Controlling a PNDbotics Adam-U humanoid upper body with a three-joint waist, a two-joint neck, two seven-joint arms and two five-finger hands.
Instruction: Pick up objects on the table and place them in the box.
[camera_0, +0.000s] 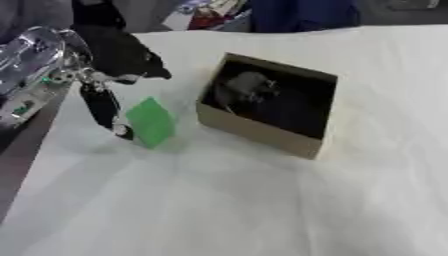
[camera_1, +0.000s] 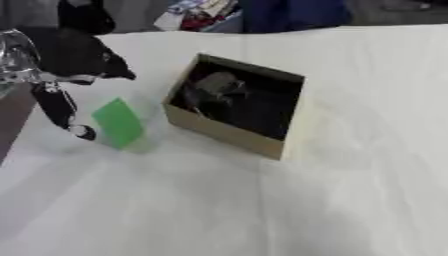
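A long black finger (camera_0: 103, 107) pointed down, its tip touching the left edge of the green block (camera_0: 151, 121), which stood tilted on the white table (camera_0: 262, 200). Whether the left hand (camera_0: 118, 55) actually pinched the block, I could not tell. Just right of the block, apart from it, sat the open cardboard box (camera_0: 262, 134), dark inside, with a grey object (camera_0: 248, 85) lying in its far left corner.

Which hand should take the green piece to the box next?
Left. The left hand is already at the green block, just left of the cardboard box. The right hand shows in neither view.
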